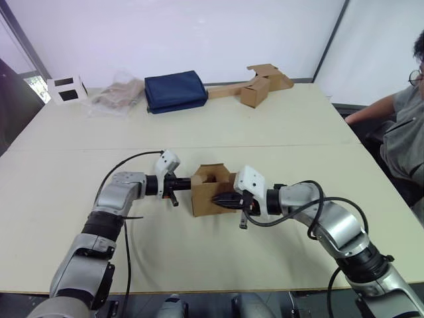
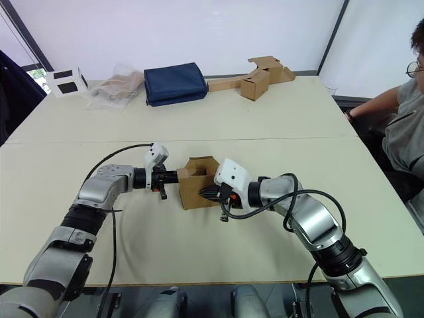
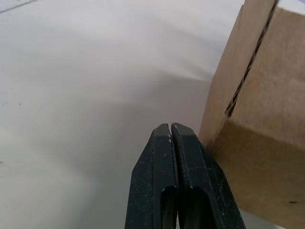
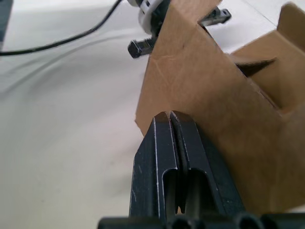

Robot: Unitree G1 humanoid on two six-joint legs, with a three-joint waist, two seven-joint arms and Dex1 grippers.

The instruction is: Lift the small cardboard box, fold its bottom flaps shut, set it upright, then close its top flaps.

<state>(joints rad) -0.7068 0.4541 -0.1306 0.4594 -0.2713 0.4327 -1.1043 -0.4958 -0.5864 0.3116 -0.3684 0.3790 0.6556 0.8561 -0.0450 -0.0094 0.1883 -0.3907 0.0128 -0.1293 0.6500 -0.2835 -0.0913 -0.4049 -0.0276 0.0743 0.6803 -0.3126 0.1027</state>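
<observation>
The small cardboard box (image 1: 207, 199) stands on the table's middle with its open end up. Its top flaps (image 1: 215, 171) stick upward and the inside shows. The bottom flaps are hidden underneath. My left gripper (image 1: 188, 184) is shut and empty, its tips at the box's left wall; in the left wrist view the fingertips (image 3: 170, 128) sit just beside a box corner (image 3: 259, 119). My right gripper (image 1: 221, 199) is shut too, holding nothing, lying along the box's front wall (image 4: 205, 90) near its right side.
At the table's far edge lie a cardboard box joined to a long flat strip (image 1: 255, 89), a folded navy cloth (image 1: 174, 91), a clear plastic bag (image 1: 119, 95) and a small white box (image 1: 66, 88). A person (image 1: 404, 126) sits at the right. A black cable (image 1: 126, 162) loops by my left arm.
</observation>
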